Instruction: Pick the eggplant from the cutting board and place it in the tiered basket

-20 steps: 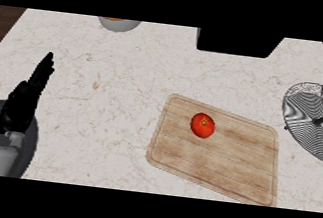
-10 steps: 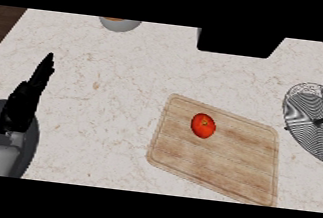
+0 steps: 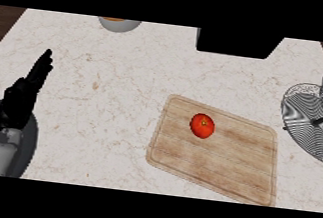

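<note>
A wooden cutting board [image 3: 225, 161] lies on the counter right of centre. On its upper left part sits a round red-orange item [image 3: 203, 126] that looks like a tomato rather than an eggplant. The wire tiered basket [image 3: 319, 119] stands at the right edge, partly cut off. My left hand [image 3: 23, 95] rests at the left, fingers straight and pointing up, well apart from the board. No right hand shows in the head view.
A grey bowl [image 3: 119, 23] with something orange inside sits at the counter's far edge. A black box-like object [image 3: 237, 43] stands at the far edge, right of centre. Dark wood floor shows beyond the counter's left corner.
</note>
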